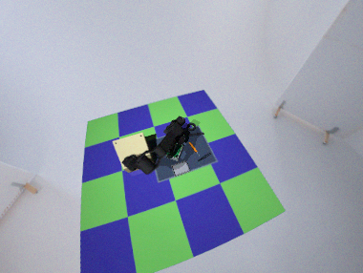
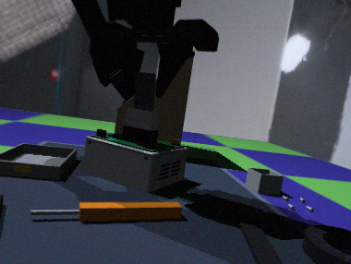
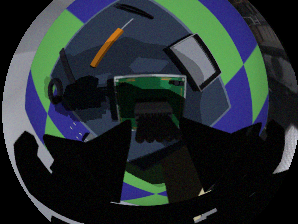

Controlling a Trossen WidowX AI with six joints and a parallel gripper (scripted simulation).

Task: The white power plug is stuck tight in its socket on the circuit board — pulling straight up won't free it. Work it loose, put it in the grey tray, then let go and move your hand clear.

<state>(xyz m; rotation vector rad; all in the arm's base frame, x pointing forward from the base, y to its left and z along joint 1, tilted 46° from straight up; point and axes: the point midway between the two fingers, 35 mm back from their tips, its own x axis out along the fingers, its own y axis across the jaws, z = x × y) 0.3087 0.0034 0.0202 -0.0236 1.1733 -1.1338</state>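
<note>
The gripper [image 1: 178,145] [image 2: 147,107] [image 3: 156,123] is partly opened, with nothing clamped. If regripped off-centre, the plug [image 2: 142,118] [image 3: 153,108] could be jammed.

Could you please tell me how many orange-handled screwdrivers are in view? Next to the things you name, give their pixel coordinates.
1: the orange screwdriver [image 1: 193,147] [image 2: 130,211] [image 3: 106,48] lies on the dark mat [image 1: 164,176] [image 2: 42,242] [image 3: 212,107].

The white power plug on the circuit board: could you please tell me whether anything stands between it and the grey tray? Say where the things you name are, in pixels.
Nothing tall is visible between the power plug [image 2: 142,121] and the grey tray [image 2: 62,172] [image 3: 218,73]; only the circuit board's edge, with a small black component [image 2: 101,133] [image 3: 176,82] near the tray-side corner, lies that way.
</note>
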